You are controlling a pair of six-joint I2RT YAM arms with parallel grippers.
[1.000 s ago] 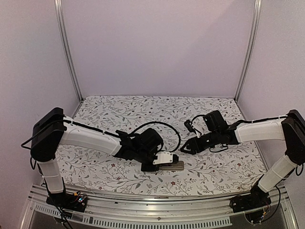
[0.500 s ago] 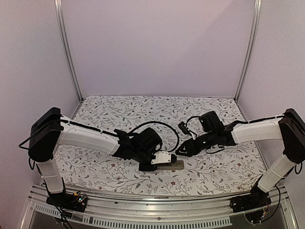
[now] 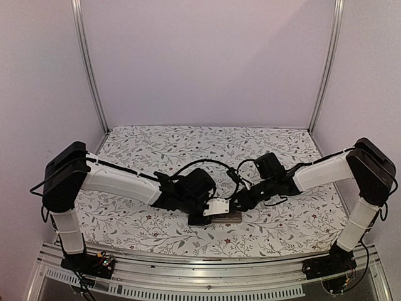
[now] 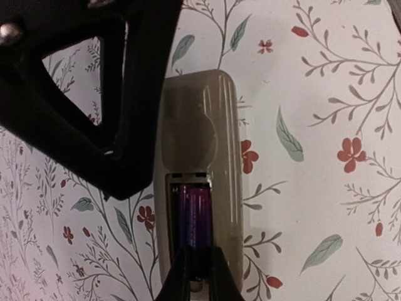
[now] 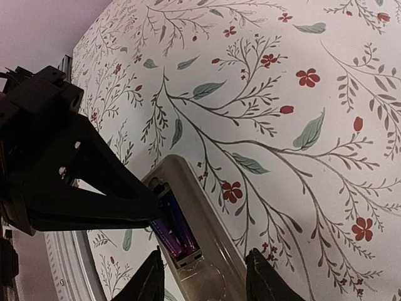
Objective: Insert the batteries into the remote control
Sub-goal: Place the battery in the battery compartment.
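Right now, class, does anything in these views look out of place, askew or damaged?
Nothing looks spilled or damaged. The remote control lies back-up on the floral cloth, its compartment uncovered, two purple batteries side by side inside. No cover is in view. The left gripper, shut, points into that compartment.

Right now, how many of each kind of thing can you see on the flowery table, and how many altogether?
Remote control: 1
Purple batteries: 2, both lying in the open slot in its back
Robot grippers: 2, the left gripper and the right gripper
Total: 5
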